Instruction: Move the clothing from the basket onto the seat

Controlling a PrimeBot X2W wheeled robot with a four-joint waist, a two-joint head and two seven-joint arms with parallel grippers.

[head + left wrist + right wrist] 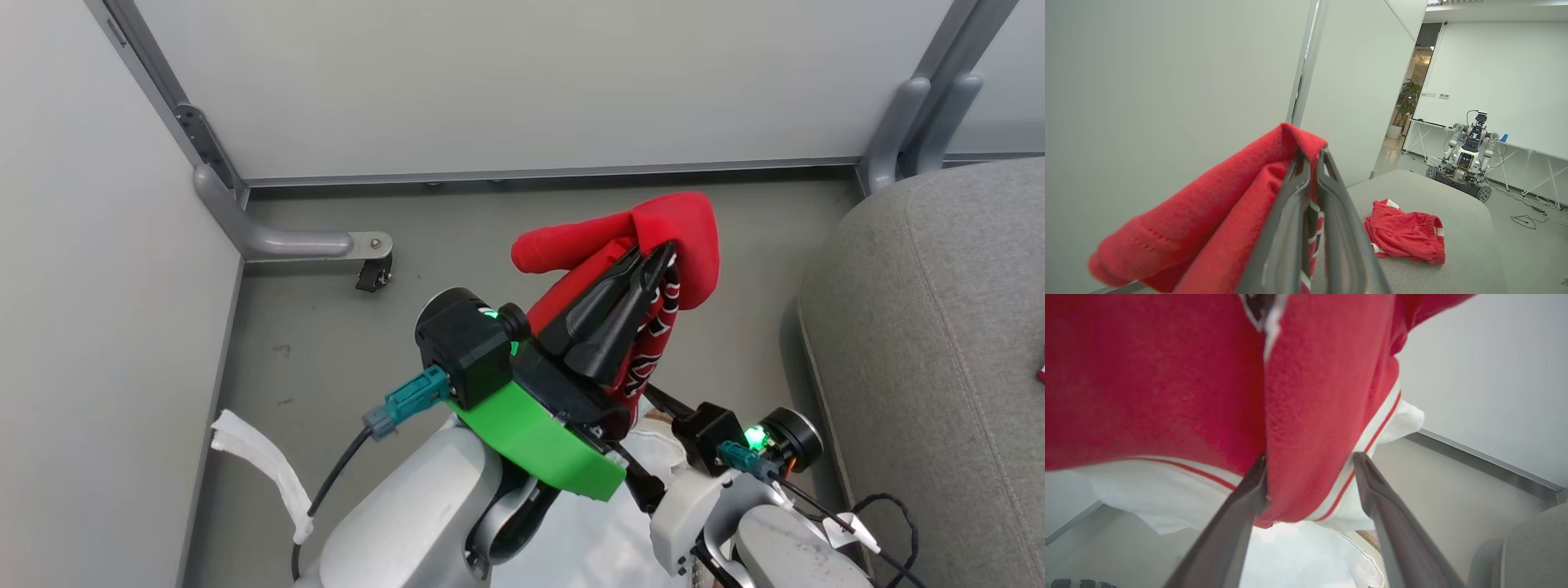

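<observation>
Left claw [657, 260] is clenched on a red garment [678, 233], centre of head view, seen against grey floor [326, 343]. Fabric drapes over both fingertips, and a black-and-white print hangs below the fingers. Left wrist view: same claw [1310, 157], fingers nearly together with striped trim pinched between, garment [1208, 212] spilling to lower left.

Right claw [1310, 457] is released, fingers spread. A fold of the garment [1167, 375] with white trim hangs into the gap, against the finger [1241, 506] at frame left. Can't tell if it touches the other one. Under it is the basket [1370, 539]: a bit of brown rim at bottom centre, white liner [1298, 555] beside it.

Seat [922, 343] takes the right side of head view, its rounded edge and stitched seam facing the held garment, with a band of bare floor between them. Second red garment [1404, 234] lies on top of the seat [1457, 204], in from the far rounded corner.

Boundaries: partition panel [490, 82] with bottom rail across the top, side panel [82, 286] down the left, bracket foot with caster [371, 273] upper left. Bare floor stretches between them. Another robot [1466, 159] stands well beyond the seat's far edge, right of left wrist view.
</observation>
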